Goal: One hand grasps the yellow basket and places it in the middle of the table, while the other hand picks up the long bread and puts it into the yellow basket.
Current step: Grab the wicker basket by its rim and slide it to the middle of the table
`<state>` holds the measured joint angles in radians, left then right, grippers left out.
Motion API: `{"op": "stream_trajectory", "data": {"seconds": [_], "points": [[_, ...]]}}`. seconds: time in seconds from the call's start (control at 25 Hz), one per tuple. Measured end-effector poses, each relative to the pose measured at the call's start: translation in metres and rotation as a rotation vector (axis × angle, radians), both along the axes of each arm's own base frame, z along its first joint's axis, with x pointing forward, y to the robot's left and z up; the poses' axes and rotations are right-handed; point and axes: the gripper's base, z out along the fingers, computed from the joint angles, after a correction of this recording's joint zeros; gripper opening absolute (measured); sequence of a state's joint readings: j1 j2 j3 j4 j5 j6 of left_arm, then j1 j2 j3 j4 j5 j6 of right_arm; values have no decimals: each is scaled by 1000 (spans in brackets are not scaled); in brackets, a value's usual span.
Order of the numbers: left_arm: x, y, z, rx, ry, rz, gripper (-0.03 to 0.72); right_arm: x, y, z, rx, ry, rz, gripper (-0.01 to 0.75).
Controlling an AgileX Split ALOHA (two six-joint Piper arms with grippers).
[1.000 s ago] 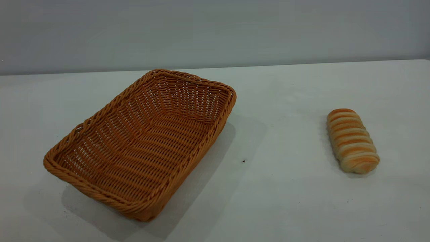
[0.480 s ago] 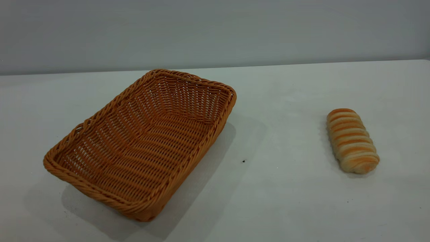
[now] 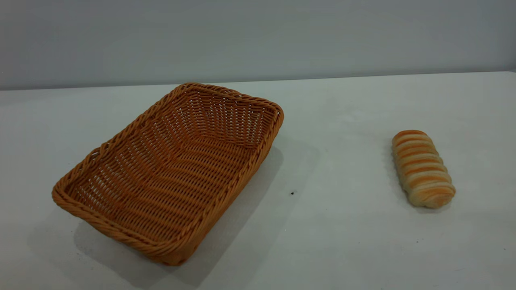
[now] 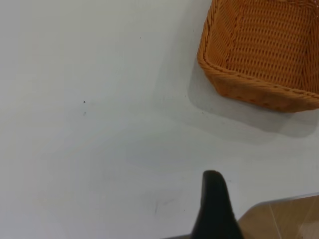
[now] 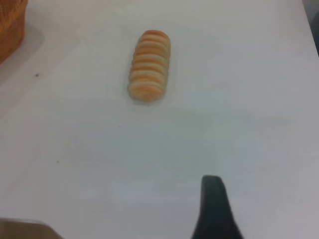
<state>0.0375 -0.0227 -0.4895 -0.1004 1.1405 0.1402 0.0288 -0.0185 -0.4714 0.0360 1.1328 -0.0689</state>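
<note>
Wicker yellow basket (image 3: 169, 173) sits empty at the desk's (image 3: 342, 241) left, long bread (image 3: 422, 168) well apart at right, awaiting pickup; both claws are open

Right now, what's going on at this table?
Nothing is being handled yet. The yellow basket sits empty on the left part of the table, and the long bread lies apart from it on the right. Neither arm shows in the exterior view. Only one fingertip of the left hand and of the right hand shows in its own wrist view, short of both things.
</note>
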Motion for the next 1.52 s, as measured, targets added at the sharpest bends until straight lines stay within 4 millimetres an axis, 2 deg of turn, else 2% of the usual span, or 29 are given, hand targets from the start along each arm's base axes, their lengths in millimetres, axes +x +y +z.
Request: {"op": "stream_trajectory", "data": {"seconds": [0.28, 0.44, 0.56, 0.68, 0.84, 0.92, 1.04, 1.2, 1.36, 1.52], "points": [[0, 0, 1, -10, -8, 8, 576, 0, 0, 0, 0, -2, 0, 558], [5, 0, 19, -42, -6, 37, 576, 3, 2, 12, 6, -40, 22, 558], [22, 1, 38, -56, 40, 50, 576, 25, 5, 27, 4, 5, 48, 558], [49, 2, 52, -68, 122, 57, 576, 61, 6, 38, 1, 75, 54, 558], [95, -4, 52, -166, 250, 44, 576, 112, 8, 45, -27, 118, 81, 558], [119, -7, 46, -237, 322, 52, 576, 137, 12, 46, -9, 115, 107, 558], [153, -10, 32, -325, 403, 99, 576, 171, 22, 35, 38, 123, 175, 558], [197, -10, 3, -413, 510, 187, 576, 212, 51, 13, 99, 152, 301, 558], [231, -14, -35, -503, 658, 260, 576, 247, 85, -8, 126, 199, 387, 558], [252, -23, -72, -537, 718, 311, 576, 275, 105, -27, 144, 267, 423, 558]]}}
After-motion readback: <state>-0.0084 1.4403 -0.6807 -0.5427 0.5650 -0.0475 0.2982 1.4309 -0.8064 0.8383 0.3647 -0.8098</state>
